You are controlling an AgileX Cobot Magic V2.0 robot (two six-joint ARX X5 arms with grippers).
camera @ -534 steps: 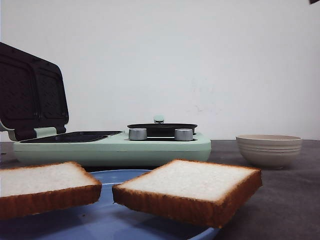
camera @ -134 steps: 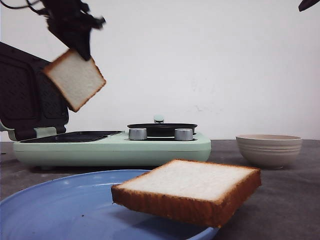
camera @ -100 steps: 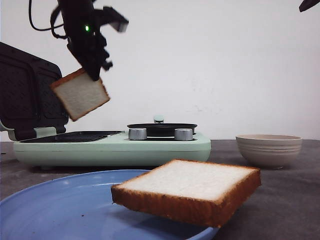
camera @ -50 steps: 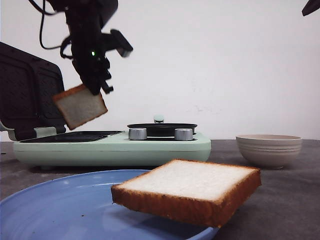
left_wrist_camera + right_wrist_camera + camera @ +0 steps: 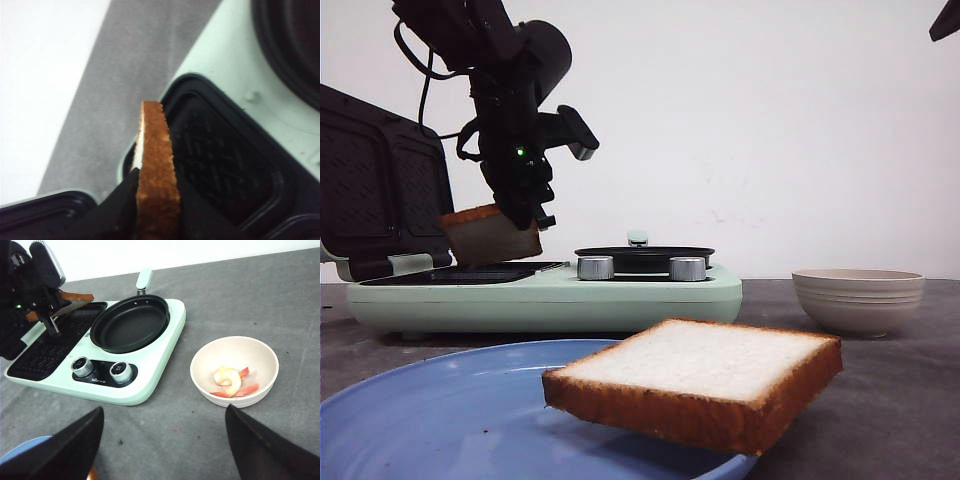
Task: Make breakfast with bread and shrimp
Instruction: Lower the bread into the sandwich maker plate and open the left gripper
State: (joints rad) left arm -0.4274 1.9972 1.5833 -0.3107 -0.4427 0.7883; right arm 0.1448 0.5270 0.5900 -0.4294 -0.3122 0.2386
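L claw (image 5: 525,210) clenched on one bread slice (image 5: 490,236), gripping it by the crust edge; in the left wrist view the slice (image 5: 156,172) sits edge-on between the two dark fingers (image 5: 117,202), pale face to one side, brown crust toward the camera. Slice hangs tilted just above the dark ribbed plate (image 5: 470,272) of the mint-green breakfast maker (image 5: 545,295); can't tell whether its lowest corner touches the plate. Maker's lid (image 5: 382,185) stands open, upright, at the far-left part of the desk (image 5: 890,400). On the maker's other half a black round pan (image 5: 642,257) w/ a mint handle, and two silver knobs (image 5: 595,267) on the front face below it.

2nd bread slice (image 5: 700,378) lies on the blue plate (image 5: 470,420) at the near edge of the desk, overhanging the plate's rim toward the right side, pale face up, crust all round.

Beige bowl (image 5: 858,298) stands on the desk beside the maker, toward the right edge, apart from it. Right wrist view shows shrimp (image 5: 231,381) inside that bowl (image 5: 235,370), pink and white pieces.

R claw (image 5: 160,450) held high over the desk, released: its two dark fingers (image 5: 60,447) wide apart w/ nothing between them, well clear of bowl and maker. Only a dark tip of it shows at the top right corner in the front view.
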